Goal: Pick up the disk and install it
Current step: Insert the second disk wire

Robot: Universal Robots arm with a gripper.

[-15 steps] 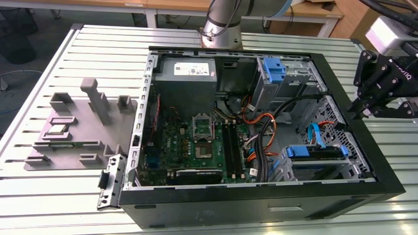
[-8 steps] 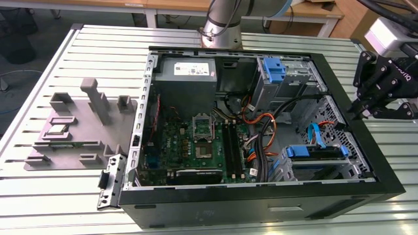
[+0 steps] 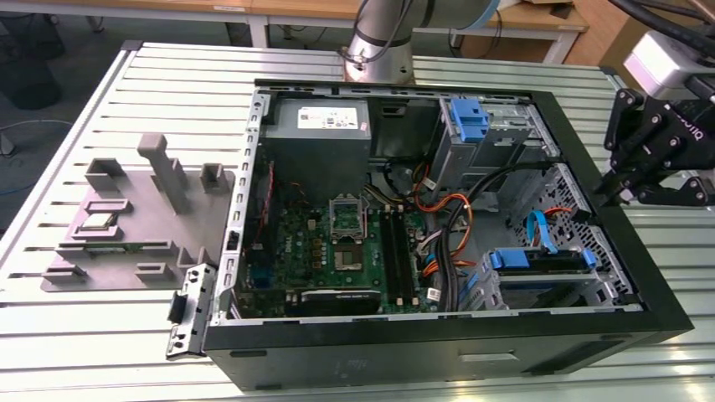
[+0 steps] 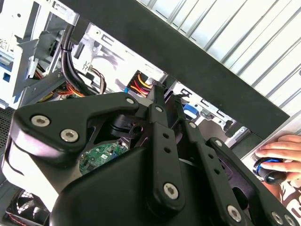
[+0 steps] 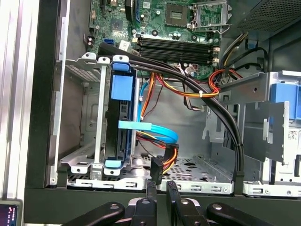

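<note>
The disk stands on edge in the metal drive cage of the open computer case, with blue rails at both ends and a blue cable crossing in front of it. In the exterior view the disk sits in the case's near corner on the exterior view's right. My gripper hangs outside the case's wall on that side, apart from the disk. In the first wrist view my gripper is part open above the case's black rim, with nothing between its fingers.
Black, orange and blue cables run across the bay beside the cage. A bare blue bracket sits in the far bay, next to the grey power supply. A grey fixture lies on the slatted table. A person's hand rests nearby.
</note>
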